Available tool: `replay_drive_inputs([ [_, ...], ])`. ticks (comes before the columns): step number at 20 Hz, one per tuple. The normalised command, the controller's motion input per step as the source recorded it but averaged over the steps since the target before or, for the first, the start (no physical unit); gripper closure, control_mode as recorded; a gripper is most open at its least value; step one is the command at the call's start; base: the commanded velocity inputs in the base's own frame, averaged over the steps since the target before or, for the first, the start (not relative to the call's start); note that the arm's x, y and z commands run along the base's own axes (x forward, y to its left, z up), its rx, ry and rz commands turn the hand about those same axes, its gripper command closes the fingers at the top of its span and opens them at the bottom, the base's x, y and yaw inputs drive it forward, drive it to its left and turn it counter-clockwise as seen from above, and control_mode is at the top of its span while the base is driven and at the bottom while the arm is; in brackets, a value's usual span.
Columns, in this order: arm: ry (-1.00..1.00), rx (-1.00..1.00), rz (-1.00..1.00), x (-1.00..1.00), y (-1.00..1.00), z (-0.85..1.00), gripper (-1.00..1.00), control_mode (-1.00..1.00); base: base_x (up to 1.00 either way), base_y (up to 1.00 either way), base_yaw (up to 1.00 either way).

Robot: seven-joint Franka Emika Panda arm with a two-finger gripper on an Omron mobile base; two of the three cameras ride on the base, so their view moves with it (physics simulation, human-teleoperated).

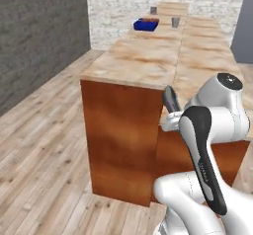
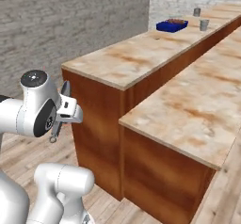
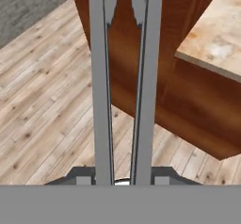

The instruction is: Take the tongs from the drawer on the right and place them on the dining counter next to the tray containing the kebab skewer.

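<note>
Left base view, tongs (image 1: 171,99): a dark grey piece juts up toward 11 o'clock from the white wrist, in front of the near end of the dining counter (image 1: 148,56); the rest of them is hidden by the arm.
Left base view, tray (image 1: 146,24): blue, far up the counter at 12 o'clock, well apart from the tongs; something reddish lies in it, too small to name.
Left base view, cups: two small grey cups (image 1: 175,21) stand near the tray, one at 3 o'clock of it, the other farther back.
Right base view, tongs (image 2: 65,89): a dark strip rises above the wrist and a thin dark end hangs below it toward 7 o'clock, so the long axis runs steeply, near upright with a slight tilt, beside the counter's wooden end wall.
Right base view, tray (image 2: 171,26): at 1 o'clock on the dining counter (image 2: 127,60), far from the arm; the lower island top (image 2: 197,100) lies at 3 o'clock.
Hand view, tongs (image 3: 123,77): two long grey arms run side by side from 6 o'clock straight to 12 o'clock, tapered tips near the top edge, a narrow gap between them; the long axis follows the line of the hand.
Hand view, gripper (image 3: 122,180): clenched on the tongs, one dark finger tip (image 3: 81,177) outside each arm at the bottom.
Hand view, backdrop: the counter's wood wall at 12 o'clock, plank floor (image 3: 42,100) at 9 o'clock.
</note>
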Motion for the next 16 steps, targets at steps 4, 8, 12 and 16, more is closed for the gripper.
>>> replay_drive_inputs([
  [4,0.00,0.00,0.00,0.00,0.00,0.00,1.00,1.00,0.83,1.00,-0.15],
  [8,0.00,0.00,0.00,0.00,0.00,0.00,1.00,1.00,0.82,1.00,-0.17],
  [12,0.00,0.00,0.00,0.00,0.00,0.00,1.00,1.00,0.89,1.00,-0.24],
  [16,0.00,0.00,0.00,0.00,0.00,0.00,1.00,1.00,0.99,0.99,-0.52],
])
